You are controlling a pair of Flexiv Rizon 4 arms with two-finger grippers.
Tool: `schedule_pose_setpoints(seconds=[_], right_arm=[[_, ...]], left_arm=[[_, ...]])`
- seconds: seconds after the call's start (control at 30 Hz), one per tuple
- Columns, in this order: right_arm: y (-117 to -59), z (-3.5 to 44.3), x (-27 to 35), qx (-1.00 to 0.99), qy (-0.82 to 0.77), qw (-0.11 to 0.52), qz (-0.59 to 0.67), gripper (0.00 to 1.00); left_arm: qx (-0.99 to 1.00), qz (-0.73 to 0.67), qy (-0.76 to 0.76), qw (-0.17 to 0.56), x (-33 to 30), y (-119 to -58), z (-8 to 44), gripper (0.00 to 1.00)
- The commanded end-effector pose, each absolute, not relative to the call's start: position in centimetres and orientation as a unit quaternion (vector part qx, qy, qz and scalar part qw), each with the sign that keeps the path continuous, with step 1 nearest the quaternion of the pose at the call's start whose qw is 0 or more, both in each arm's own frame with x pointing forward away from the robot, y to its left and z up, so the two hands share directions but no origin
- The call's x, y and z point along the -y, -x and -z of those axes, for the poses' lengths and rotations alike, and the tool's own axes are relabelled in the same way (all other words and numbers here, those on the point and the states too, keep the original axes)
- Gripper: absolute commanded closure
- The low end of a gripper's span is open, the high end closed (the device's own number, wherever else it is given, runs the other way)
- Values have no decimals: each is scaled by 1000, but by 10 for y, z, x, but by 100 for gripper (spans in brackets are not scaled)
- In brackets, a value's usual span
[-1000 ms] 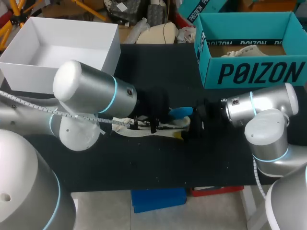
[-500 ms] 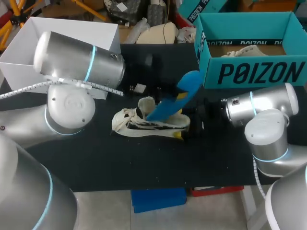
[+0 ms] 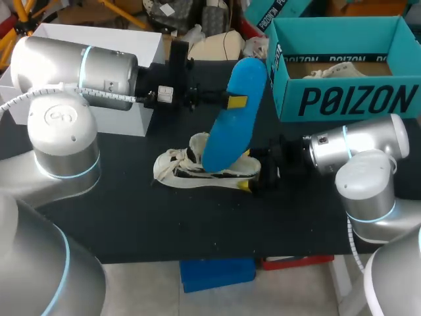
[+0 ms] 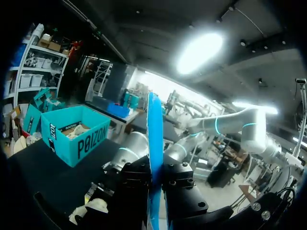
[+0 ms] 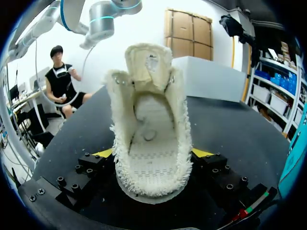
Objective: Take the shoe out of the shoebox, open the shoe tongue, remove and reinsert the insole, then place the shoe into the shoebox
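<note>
The black desk (image 3: 197, 224) carries a teal cardboard shoebox (image 3: 348, 99) at its far right and an open white box (image 3: 148, 52) at its far left. Between them, nearer the middle, lies the cream knit shoe (image 3: 181, 171). Its long axis runs across the desk, toe to the left and heel to the right, with the tongue turned up. The blue foam insole (image 3: 230, 118) stands steeply above it, lower end over the shoe's opening and upper end tilted toward the shoebox. The left pincer (image 3: 235, 101) is clenched on the insole's upper part, fingers pressed against both faces. The right pincer (image 5: 152, 158) grasps the shoe's heel, one yellow tip on each side.
</note>
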State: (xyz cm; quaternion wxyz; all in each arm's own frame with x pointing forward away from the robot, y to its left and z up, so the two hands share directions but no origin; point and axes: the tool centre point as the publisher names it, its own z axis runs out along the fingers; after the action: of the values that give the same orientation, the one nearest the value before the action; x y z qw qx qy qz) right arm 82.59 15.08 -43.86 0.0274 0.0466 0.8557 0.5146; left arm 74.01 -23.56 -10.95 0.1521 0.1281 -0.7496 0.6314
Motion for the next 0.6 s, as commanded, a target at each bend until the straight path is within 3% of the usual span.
schedule_pose_setpoints(seconds=[0.03,0.33,0.6], right_arm=[[-825,442,-152,-856,-47,27,-514,100],[-825,442,-152,-856,-47,27,-514,100],[-825,442,-152,-856,-47,27,-514,100]], left_arm=[[749,-632,-128,151,218,-737,108,100],[749,-632,-128,151,218,-737,108,100],[659,-683,-208,237,204,-700,66,100]])
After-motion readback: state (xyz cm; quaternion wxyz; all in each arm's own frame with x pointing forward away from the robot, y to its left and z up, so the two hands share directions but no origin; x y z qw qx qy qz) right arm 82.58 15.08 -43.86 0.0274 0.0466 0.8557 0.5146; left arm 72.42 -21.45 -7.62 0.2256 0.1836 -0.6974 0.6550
